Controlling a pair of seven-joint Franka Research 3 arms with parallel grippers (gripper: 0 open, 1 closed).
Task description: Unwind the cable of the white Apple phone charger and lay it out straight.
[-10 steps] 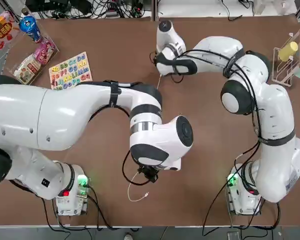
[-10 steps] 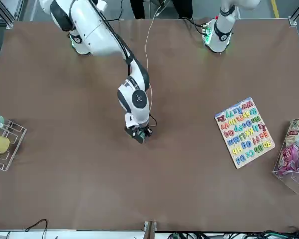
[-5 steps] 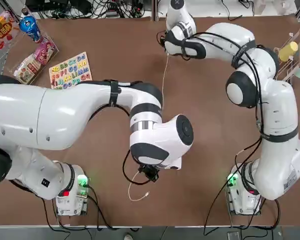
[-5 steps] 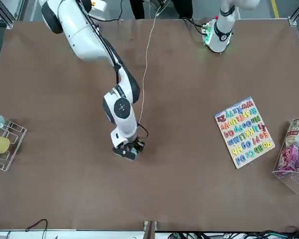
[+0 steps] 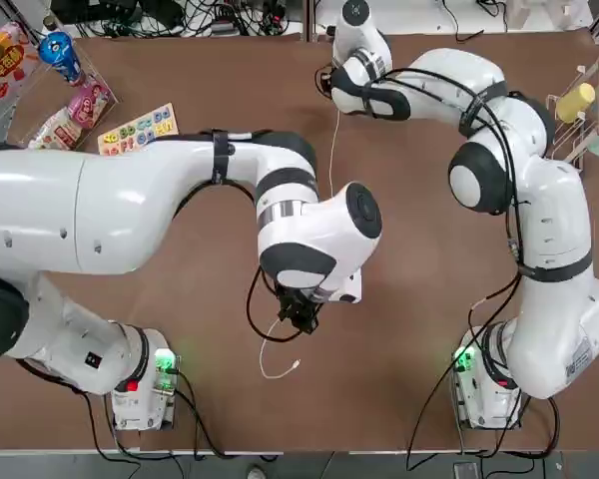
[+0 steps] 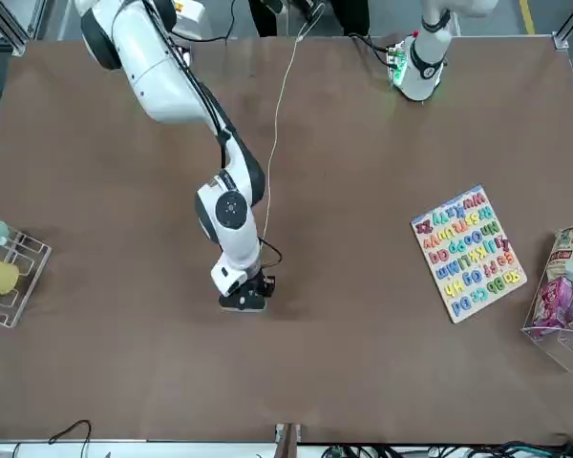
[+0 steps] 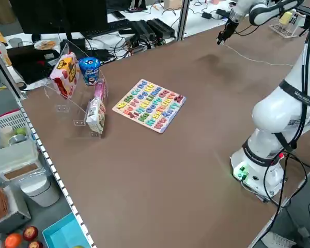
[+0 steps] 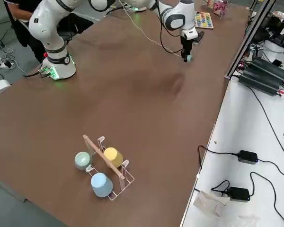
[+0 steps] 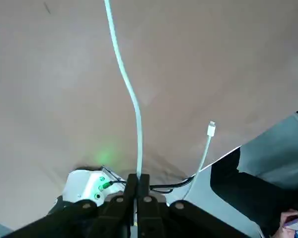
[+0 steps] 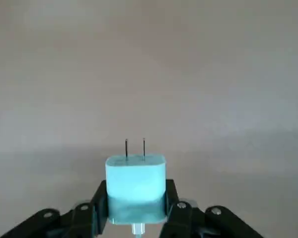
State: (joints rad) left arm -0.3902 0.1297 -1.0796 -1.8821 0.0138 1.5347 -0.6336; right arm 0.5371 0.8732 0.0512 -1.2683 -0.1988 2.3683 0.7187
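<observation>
White Apple phone charger (image 10: pixel 136 191): plug block between the right fingers, prongs pointing away from the gripper, in the far half of the counter (image 6: pixel 392 382), near the middle.
Right gripper (image 6: pixel 245 298): closed on the plug block.
Left gripper (image 9: pixel 138 179): near side, around the middle; fingers closed on the cable.
Cable (image 6: pixel 271 167): runs between the two grippers, gently bowed; a short curved end leaves the left gripper towards the near edge.
Connector (image 9: pixel 211 130): on that short end; whether it touches the counter is hard to tell.
Letter board (image 6: pixel 469 254): far left.
Snack packets (image 5: pixel 68 112): far left corner, in a clear box.
Rack with cups (image 8: pixel 109 172): far right.
</observation>
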